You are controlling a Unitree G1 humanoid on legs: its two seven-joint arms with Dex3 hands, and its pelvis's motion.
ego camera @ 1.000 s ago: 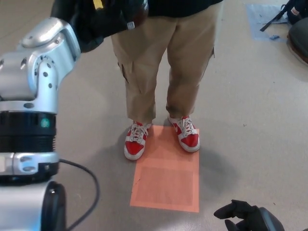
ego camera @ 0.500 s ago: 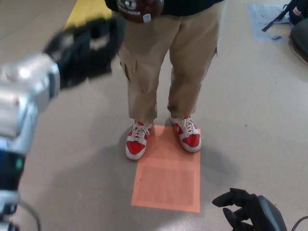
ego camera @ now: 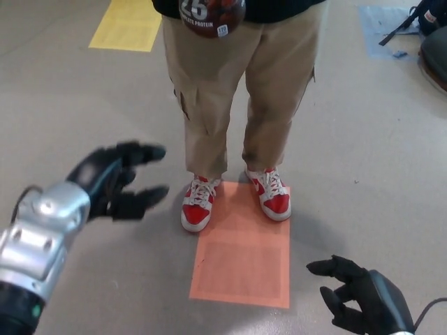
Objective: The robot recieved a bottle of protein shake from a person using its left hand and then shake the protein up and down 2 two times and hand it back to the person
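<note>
— Two robot hands on screen, and neither one has anything in it. Where's the bottle?

— Top of the picture: the bottle (ego camera: 211,15) is up at the person's (ego camera: 241,84) waist, dark red with white lettering on it, cut off by the upper edge. Whatever holds it up there is out of frame.

— And the left robot hand (ego camera: 115,180)?

— Out in front on its silver forearm (ego camera: 38,241), low on the left, thumb and both thick fingers spread wide apart, palm turned towards the person, gripping nothing. It sits well below the bottle and off to the side of the person's legs.

— Right robot hand (ego camera: 363,293)?

— Down in the bottom right corner, fingers curled loosely but apart, empty too.

— What's on the floor (ego camera: 363,139)?

— Grey floor, with an orange rectangle (ego camera: 244,262) marked on it. The person stands in tan trousers and red and white shoes (ego camera: 234,199), toes on the far end of that orange patch. A yellow rectangle (ego camera: 126,24) lies at the top left, a blue patch (ego camera: 384,24) at the top right, with dark gear at the far right edge, too cropped to identify.
</note>
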